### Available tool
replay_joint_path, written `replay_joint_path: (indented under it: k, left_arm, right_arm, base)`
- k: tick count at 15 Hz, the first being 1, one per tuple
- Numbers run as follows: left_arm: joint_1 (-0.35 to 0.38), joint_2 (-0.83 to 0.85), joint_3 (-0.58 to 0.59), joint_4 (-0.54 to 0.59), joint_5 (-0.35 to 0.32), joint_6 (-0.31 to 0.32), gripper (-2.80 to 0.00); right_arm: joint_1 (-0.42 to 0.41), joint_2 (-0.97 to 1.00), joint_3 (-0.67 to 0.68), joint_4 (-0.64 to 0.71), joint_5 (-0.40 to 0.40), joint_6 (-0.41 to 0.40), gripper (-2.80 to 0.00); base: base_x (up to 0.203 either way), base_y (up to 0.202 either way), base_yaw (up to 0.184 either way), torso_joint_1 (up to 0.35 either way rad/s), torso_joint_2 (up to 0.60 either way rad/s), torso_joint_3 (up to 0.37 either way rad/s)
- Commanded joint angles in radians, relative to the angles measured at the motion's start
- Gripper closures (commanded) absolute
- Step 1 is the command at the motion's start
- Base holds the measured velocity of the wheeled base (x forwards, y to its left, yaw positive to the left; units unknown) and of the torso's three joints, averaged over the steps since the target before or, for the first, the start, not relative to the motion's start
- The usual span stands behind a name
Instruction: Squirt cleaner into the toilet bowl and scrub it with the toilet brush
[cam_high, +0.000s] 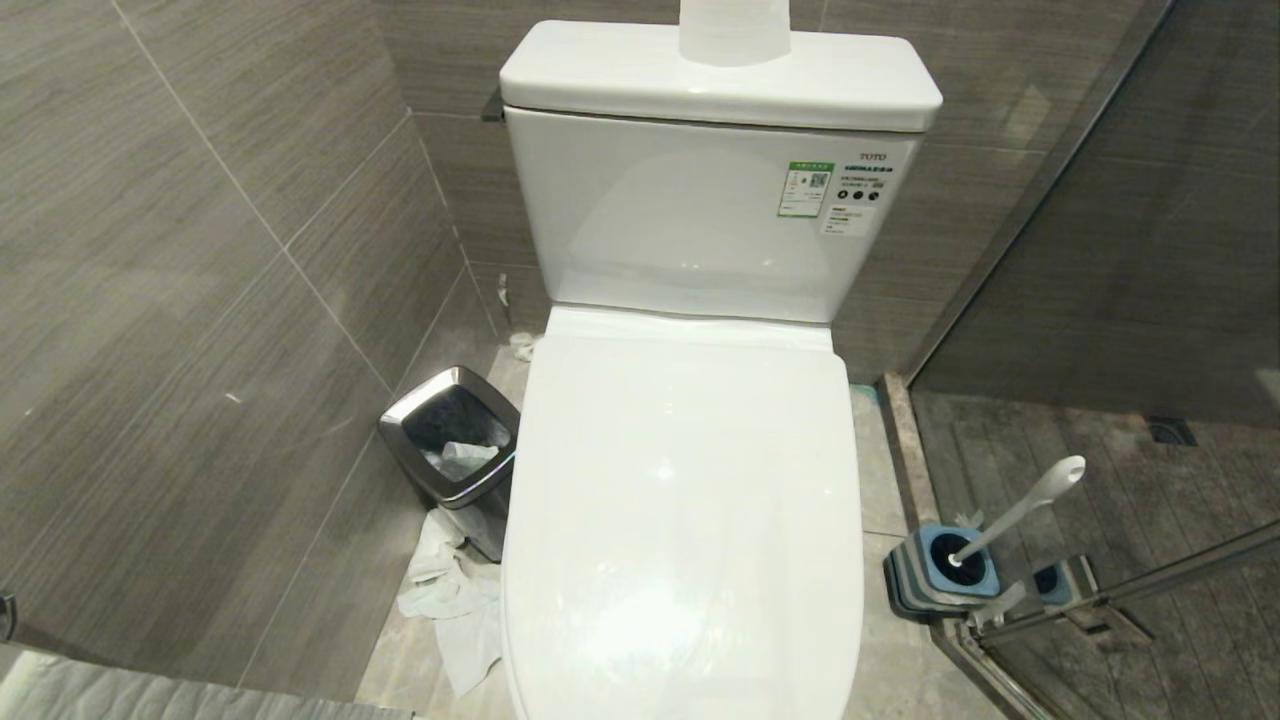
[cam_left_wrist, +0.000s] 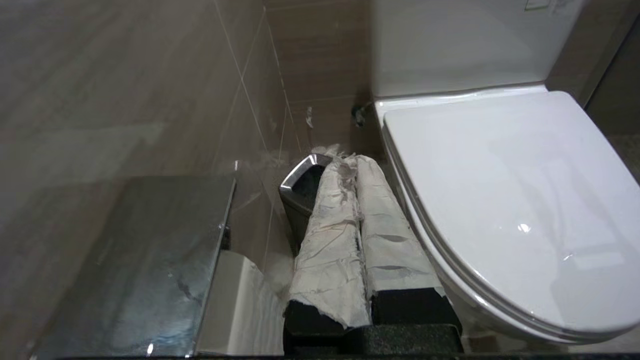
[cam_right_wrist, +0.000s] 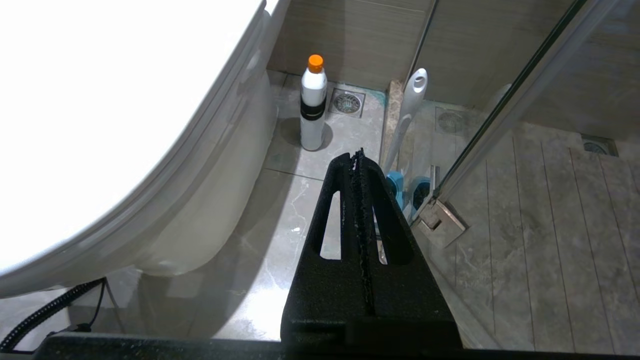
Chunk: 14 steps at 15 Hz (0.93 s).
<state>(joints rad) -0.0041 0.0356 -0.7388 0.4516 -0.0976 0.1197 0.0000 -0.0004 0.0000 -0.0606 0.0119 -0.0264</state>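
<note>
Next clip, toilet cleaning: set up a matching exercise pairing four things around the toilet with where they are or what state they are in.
Things:
1. toilet lid
2. toilet brush
3. white bottle with orange cap
4. steel bin

Place or state:
A. standing on the floor tiles near a floor drain
B. shut over the bowl
C. on the floor between the toilet and the tiled wall, crumpled paper inside
D. standing tilted in its blue holder by the glass door

Pairs: 1-B, 2-D, 3-A, 4-C
</note>
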Motion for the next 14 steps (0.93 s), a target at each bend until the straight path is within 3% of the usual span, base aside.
replay_joint_path:
  k: [1, 4, 6, 12, 14]
  left_arm:
    - [0.001, -0.032, 0.136, -0.099, 0.002, -0.009, 0.00]
    - [0.001, -0.034, 0.372, -0.360, 0.040, -0.016, 0.00]
    - [0.001, -0.034, 0.497, -0.461, 0.077, -0.016, 0.00]
    - [0.002, -0.034, 0.743, -0.593, 0.090, -0.008, 0.00]
    - [0.003, -0.034, 0.740, -0.507, 0.092, 0.027, 0.00]
  right_arm:
    - [0.000, 0.000, 0.025, -0.001, 0.000, -0.001, 0.00]
    - [0.000, 0.000, 0.025, -0.001, 0.000, 0.000, 0.00]
    - [0.000, 0.000, 0.025, -0.001, -0.001, 0.000, 0.00]
    - [0.000, 0.000, 0.025, -0.001, -0.001, 0.000, 0.00]
    - [0.000, 0.000, 0.025, -0.001, 0.000, 0.000, 0.00]
  base:
    - [0.000, 0.000, 0.000, 0.000, 0.00, 0.000]
    - [0.000, 0.000, 0.000, 0.000, 0.00, 0.000]
    - [0.000, 0.000, 0.000, 0.000, 0.00, 0.000]
    - [0.000, 0.000, 0.000, 0.000, 0.00, 0.000]
    - [0.000, 0.000, 0.000, 0.000, 0.00, 0.000]
